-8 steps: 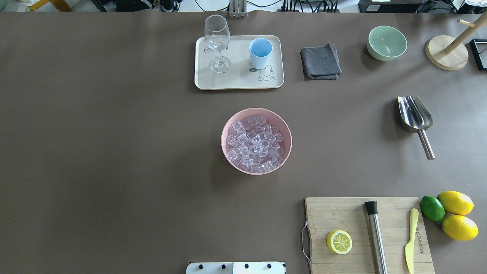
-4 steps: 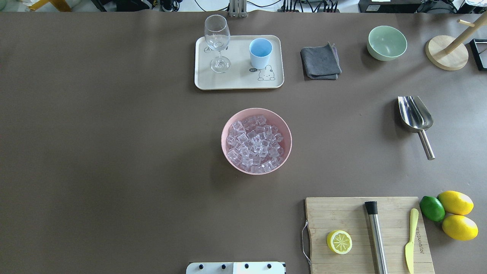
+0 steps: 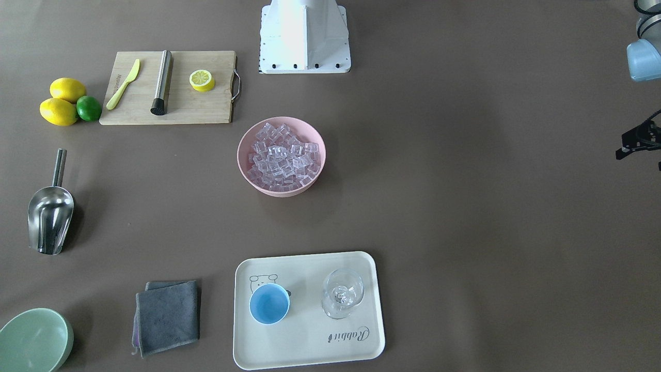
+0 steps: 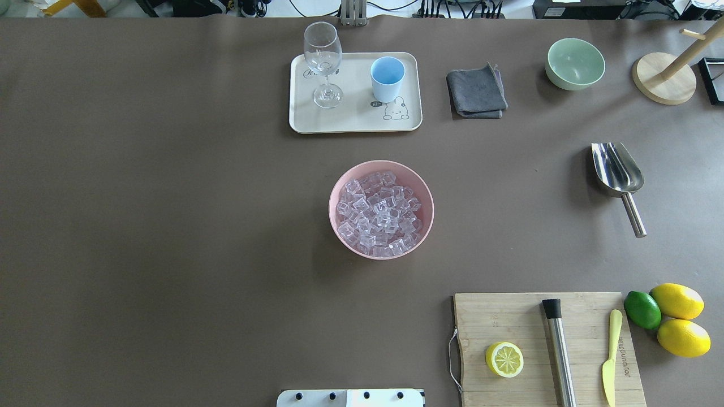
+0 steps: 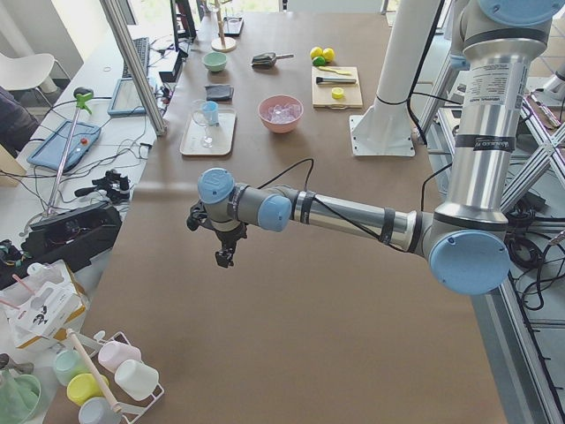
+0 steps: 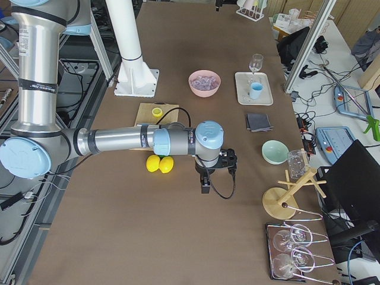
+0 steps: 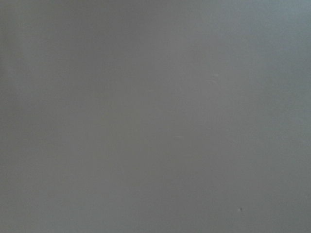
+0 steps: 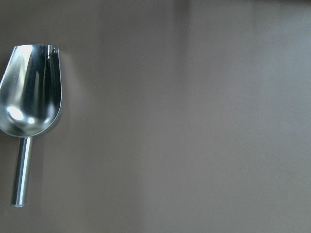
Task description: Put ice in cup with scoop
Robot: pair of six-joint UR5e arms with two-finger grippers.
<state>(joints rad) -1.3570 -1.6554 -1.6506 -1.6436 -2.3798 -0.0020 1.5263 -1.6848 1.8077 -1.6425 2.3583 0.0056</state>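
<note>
Nearest the robot's base, the right gripper hangs over the brown table, pointing down. It shows only in the right side view, so we cannot tell whether its fingers are spread or pressed together. Its wrist camera looks down on the scoop, which lies flat on the table at that view's left edge. The trough faces up, its rim is clipped by the frame, and no fingers show. In the overhead view the scoop sits alone on the robot's right, well apart from everything else.

The left gripper hangs over bare table far out on the robot's left, well away from every task thing. The front-facing view cuts it off at the edge, but it is open. Its wrist camera shows only blank table.

Mid-table, the ice fills the pink bowl.

Farthest out, the cup stands upright on the cream tray, beside the wine glass and apart from it. We see only blue inside the cup.
</note>
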